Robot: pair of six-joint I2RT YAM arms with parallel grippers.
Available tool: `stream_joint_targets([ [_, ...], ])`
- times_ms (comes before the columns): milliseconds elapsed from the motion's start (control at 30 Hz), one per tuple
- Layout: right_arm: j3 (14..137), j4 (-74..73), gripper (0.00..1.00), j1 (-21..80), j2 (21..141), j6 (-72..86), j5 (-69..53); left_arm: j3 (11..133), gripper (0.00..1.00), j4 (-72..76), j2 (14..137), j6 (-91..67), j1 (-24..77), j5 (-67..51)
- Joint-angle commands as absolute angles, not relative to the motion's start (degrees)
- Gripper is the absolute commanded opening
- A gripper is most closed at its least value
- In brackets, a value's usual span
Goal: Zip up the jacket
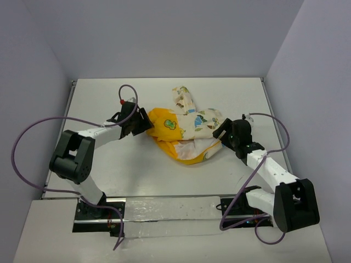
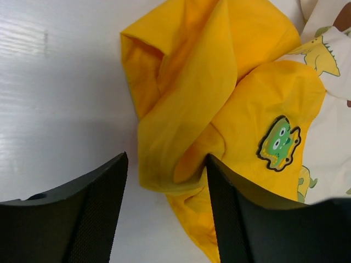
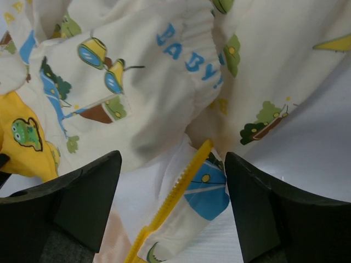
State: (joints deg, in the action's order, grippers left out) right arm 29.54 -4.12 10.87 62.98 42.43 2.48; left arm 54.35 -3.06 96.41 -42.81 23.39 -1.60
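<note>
Item: bench state, task at its opening stage. Nearest, the two arm bases sit bolted at the near edge of the table (image 1: 137, 170), with purple cables looping off each. Next out, the left gripper (image 1: 141, 124) has its fingers spread well apart. In the left wrist view it (image 2: 164, 219) frames a folded yellow edge of the garment and presses on nothing. The right gripper (image 1: 224, 130) is likewise spread. In the right wrist view it (image 3: 173, 208) hangs above a loose strip of yellow zipper teeth (image 3: 175, 192), which runs free between the two fingers and is not pinched. Between the grippers, at mid-table, lies the jacket (image 1: 186, 129), a crumpled heap rather than a flat spread. Its yellow outer fabric lies on the left side, showing the green patch (image 2: 279, 142). On the right side is cream printed fabric lettered "BABY" (image 3: 186, 52). Farthest, one printed sleeve (image 1: 182, 97) points away toward the back of the table. Condition, judged: no part of the closure appears joined. Only one row of teeth shows, lying alone on the white surface; its partner row and the slider cannot be found in any view. Done: both claws are brought up to opposite flanks of the garment. Left: open the heap out flat, bring the two front edges together, seat the zipper base, and draw the slider up its full length, which is practically the whole job.
</note>
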Motion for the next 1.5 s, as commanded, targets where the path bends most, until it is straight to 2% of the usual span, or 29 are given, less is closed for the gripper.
stream_joint_targets([
  [0, 26.84, 1.10, 0.79, 10.20, 62.11, 46.48, 1.03, 57.79, 0.50, 3.38, 98.72, -45.27, 24.11, -6.43],
  [100, 26.67, 1.94, 0.64, 10.20, 62.19, 46.87, 1.36, 59.98, 0.06, 2.76, 100.26, -45.11, 24.22, -7.32],
  [133, 27.08, 1.57, 0.52, 10.20, 62.16, 46.63, 1.93, 61.36, 0.00, 1.56, 100.92, -44.91, 24.26, -7.47],
  [167, 27.42, 1.23, 0.39, 10.20, 62.05, 46.41, 2.55, 62.48, 0.00, 0.45, 101.42, -44.74, 24.26, -7.47],
  [200, 27.78, 0.88, 0.17, 10.19, 61.79, 46.32, 3.25, 63.28, 0.00, 0.16, 101.59, -44.65, 24.26, -7.47],
  [267, 28.90, 0.36, 0.01, 10.19, 60.66, 45.97, 4.90, 64.67, 0.00, -2.36, 100.39, -44.47, 24.17, -6.87],
  [300, 29.77, 0.35, 0.00, 10.11, 60.39, 45.45, 5.78, 65.29, 0.00, -3.32, 99.51, -44.30, 24.08, -6.26],
  [467, 43.11, -2.02, 0.00, 9.18, 62.24, 40.30, 10.00, 71.40, 0.00, -6.13, 92.57, -45.45, 21.95, -6.33],
  [567, 58.58, -5.21, 0.00, 8.25, 67.02, 37.47, 9.00, 73.53, 0.00, -6.59, 86.34, -47.80, 20.08, -7.05],
  [733, 71.99, -8.72, 0.00, 8.28, 71.42, 31.92, 2.60, 69.43, 0.00, -7.82, 73.22, -51.24, 19.25, -2.65],
  [833, 68.08, -9.05, 0.00, 8.44, 70.93, 30.72, 1.63, 60.40, 0.00, -8.31, 65.80, -55.28, 20.04, -1.82],
  [1000, 49.89, -4.83, 0.00, 8.42, 70.58, 33.54, 8.45, 36.70, 0.00, -2.54, 56.48, -67.40, 25.63, -0.39],
  [1033, 47.44, -3.93, 0.03, 8.35, 71.51, 35.14, 9.43, 32.19, 0.04, 0.06, 55.94, -69.77, 26.88, -0.65],
  [1067, 45.10, -3.28, 0.21, 8.37, 73.08, 35.57, 10.27, 26.49, 0.23, 3.65, 55.74, -73.14, 28.53, -1.20],
  [1100, 45.00, -4.12, 0.45, 8.44, 75.88, 35.87, 10.27, 23.67, 0.47, 4.04, 55.79, -75.30, 29.69, -1.51],
  [1133, 45.24, -4.48, 0.49, 8.47, 77.25, 35.91, 10.24, 23.35, 0.52, 3.88, 55.63, -75.43, 30.14, -1.55],
  [1167, 46.44, -6.15, 0.66, 8.67, 78.90, 35.77, 10.46, 22.09, 0.75, 2.95, 55.07, -75.90, 30.49, -1.32],
  [1233, 48.53, -7.06, 0.74, 9.77, 78.76, 34.92, 10.74, 23.50, 0.90, -2.37, 52.11, -74.27, 30.68, 1.02],
  [1300, 50.05, -7.43, 0.75, 11.10, 77.72, 33.65, 11.97, 27.43, 0.90, -7.21, 49.53, -71.69, 30.71, 6.25],
  [1467, 56.22, -9.20, 0.75, 18.17, 77.46, 30.76, 13.75, 38.85, 0.75, -13.90, 50.28, -62.03, 30.67, 16.40],
])
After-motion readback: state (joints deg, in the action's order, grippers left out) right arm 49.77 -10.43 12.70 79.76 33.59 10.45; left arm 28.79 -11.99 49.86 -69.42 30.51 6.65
